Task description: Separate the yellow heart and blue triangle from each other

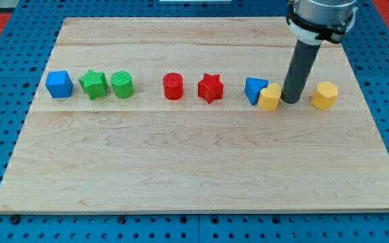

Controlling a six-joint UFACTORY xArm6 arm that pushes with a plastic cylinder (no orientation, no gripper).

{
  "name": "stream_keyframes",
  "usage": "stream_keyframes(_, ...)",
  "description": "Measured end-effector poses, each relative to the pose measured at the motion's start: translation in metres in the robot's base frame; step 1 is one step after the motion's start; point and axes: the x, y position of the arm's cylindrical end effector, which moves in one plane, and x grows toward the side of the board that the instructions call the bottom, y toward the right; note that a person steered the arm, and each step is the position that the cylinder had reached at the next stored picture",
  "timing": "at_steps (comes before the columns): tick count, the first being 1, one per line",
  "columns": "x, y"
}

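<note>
The yellow heart (270,97) and the blue triangle (254,90) sit touching each other at the view's right middle of the wooden board (194,169), the heart on the triangle's lower right. My tip (290,100) is on the board just right of the yellow heart, touching or nearly touching it. The dark rod rises from there toward the view's top.
In a row across the board, from the view's left: a blue cube (59,84), a green star (94,84), a green cylinder (122,85), a red cylinder (173,86), a red star (210,88). A yellow hexagon (325,95) lies right of my tip.
</note>
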Motion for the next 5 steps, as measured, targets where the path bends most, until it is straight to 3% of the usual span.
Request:
stream_keyframes(2,0.032,-0.007)
stream_keyframes(3,0.029,-0.060)
stream_keyframes(5,0.018,-0.058)
